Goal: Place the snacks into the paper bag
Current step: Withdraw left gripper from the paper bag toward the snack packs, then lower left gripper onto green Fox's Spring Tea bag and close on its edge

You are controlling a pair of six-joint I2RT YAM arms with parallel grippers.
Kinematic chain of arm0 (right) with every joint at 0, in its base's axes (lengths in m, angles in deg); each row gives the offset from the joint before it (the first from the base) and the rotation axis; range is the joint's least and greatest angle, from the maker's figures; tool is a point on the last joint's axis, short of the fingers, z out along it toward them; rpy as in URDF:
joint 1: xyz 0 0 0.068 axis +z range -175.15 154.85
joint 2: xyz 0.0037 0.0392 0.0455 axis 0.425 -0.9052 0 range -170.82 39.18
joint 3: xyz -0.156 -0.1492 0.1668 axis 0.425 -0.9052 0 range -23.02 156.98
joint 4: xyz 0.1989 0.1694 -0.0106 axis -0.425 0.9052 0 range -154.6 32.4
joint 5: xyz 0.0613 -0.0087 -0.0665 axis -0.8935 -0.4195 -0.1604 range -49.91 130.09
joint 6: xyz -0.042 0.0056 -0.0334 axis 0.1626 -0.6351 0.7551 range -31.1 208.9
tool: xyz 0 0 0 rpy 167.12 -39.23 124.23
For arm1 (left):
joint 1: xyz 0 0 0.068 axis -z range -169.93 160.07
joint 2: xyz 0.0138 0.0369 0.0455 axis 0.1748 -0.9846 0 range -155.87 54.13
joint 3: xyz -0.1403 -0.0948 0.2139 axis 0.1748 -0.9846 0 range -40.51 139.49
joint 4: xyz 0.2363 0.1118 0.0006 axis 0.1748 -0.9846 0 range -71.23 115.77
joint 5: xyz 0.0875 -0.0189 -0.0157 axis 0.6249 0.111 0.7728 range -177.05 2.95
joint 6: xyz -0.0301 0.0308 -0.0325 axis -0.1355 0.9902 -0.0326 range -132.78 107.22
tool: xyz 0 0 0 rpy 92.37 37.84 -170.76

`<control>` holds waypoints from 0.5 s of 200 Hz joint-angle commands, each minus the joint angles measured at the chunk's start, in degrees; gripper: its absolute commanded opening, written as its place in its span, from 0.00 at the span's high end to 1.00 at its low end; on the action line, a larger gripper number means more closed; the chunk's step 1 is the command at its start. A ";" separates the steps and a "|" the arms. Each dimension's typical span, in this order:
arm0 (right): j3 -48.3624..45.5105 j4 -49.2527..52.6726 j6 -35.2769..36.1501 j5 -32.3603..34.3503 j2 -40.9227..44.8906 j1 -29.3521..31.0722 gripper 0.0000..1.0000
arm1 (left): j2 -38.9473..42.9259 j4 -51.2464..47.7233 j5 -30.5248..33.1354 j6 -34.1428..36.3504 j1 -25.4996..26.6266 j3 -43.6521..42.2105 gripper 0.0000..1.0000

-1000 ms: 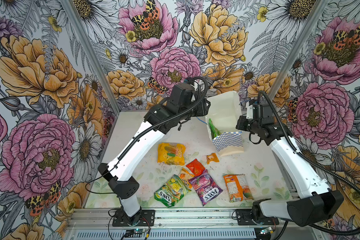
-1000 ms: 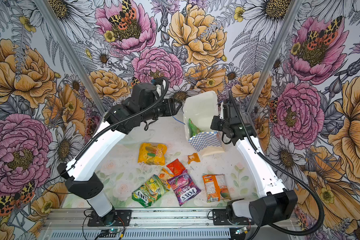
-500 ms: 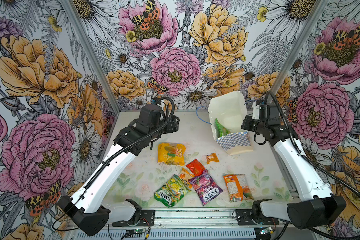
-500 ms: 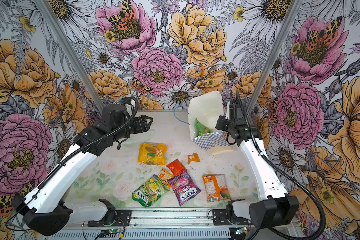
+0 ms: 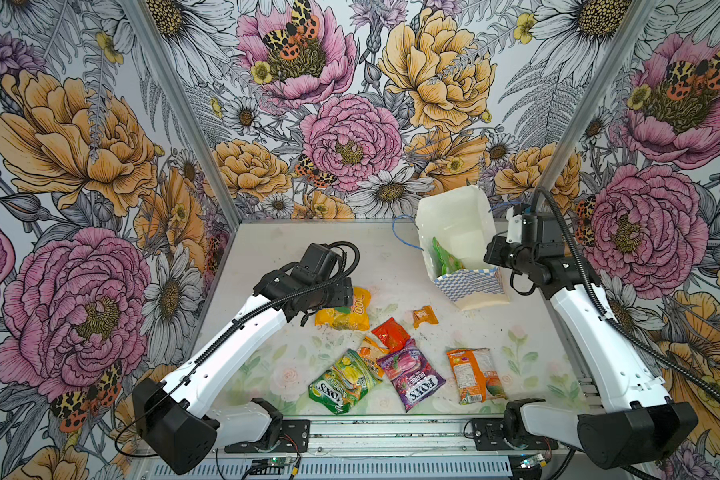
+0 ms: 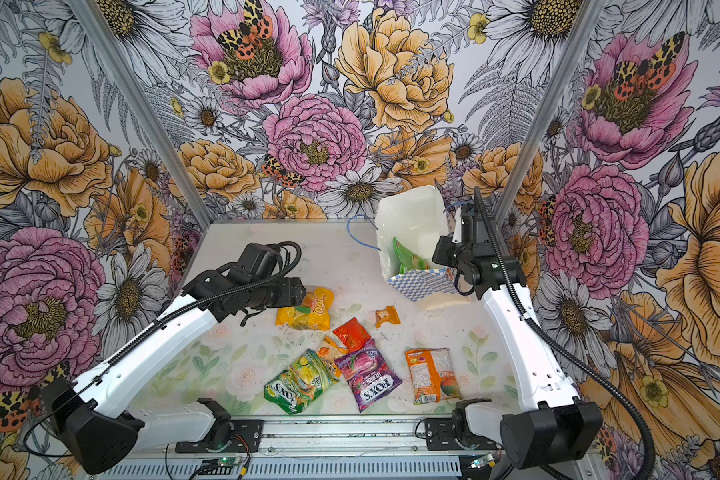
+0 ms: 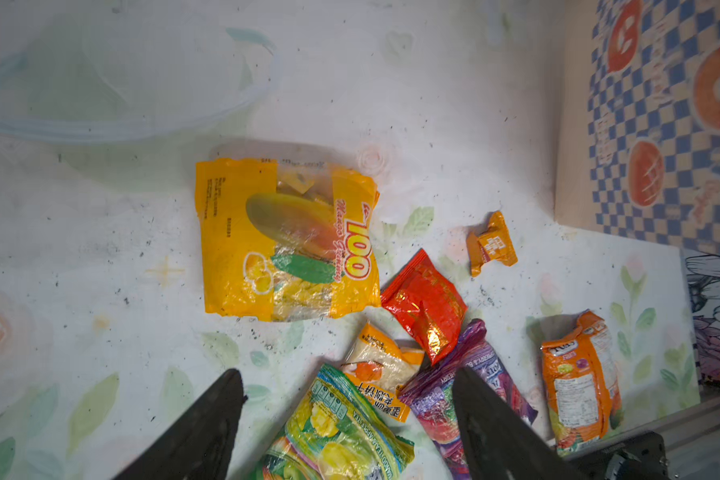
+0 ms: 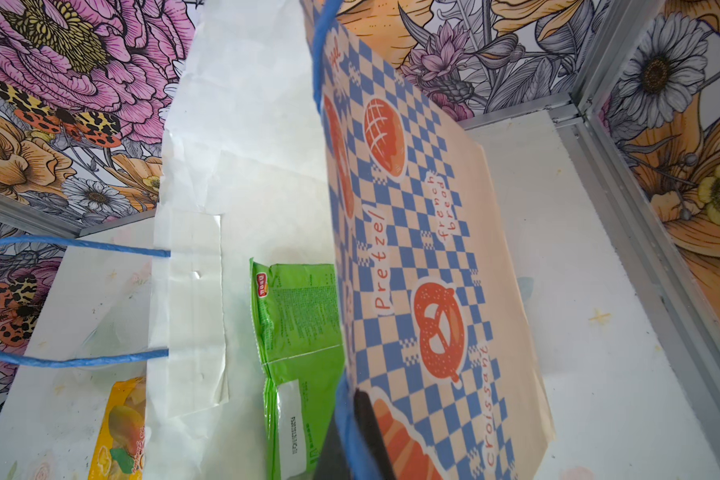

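Little is done so far, I judge. On the worktop (image 5: 292, 249) the paper bag (image 5: 472, 280) stands toward the back right, mouth open. The right pincer (image 8: 352, 428) is clamped on its rim beside a blue handle (image 8: 71, 363), and one green packet (image 8: 300, 316) sits inside. Seven snacks lie outside: the yellow packet (image 5: 346, 318), green FOX'S packet (image 5: 341, 382), purple FOX'S packet (image 5: 412, 376), orange packet (image 5: 474, 374), red packet (image 5: 391, 332), small yellow-orange packet (image 7: 385, 361) and tiny orange sweet (image 5: 424, 316). The left pincer (image 7: 348, 374), jaws wide and empty, hangs above the yellow packet's edge.

The left claw (image 7: 348, 376), spread wide, hangs above the yellow packet's edge; the green FOX'S packet lies apart.
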 commanded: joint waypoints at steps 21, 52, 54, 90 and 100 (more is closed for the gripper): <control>-1.21 -1.14 0.71 -0.91 1.69 -0.43 1.00 | 1.16 -8.36 0.67 -9.38 5.25 -5.24 0.18; -2.28 -1.15 0.96 -1.01 1.91 -0.42 1.00 | 5.16 -10.00 -0.88 -16.93 8.14 -11.33 0.17; -2.36 -1.14 0.97 -0.94 1.87 -0.42 1.00 | 5.45 -10.31 -0.82 -17.33 8.18 -11.53 0.17; -3.14 -1.27 1.05 -1.25 1.96 -0.42 1.00 | 13.02 -14.60 -1.27 -26.62 9.55 -17.30 0.17; -3.11 -1.21 1.02 -1.35 1.77 -0.42 1.00 | 14.92 -14.60 -1.87 -29.33 10.31 -19.24 0.17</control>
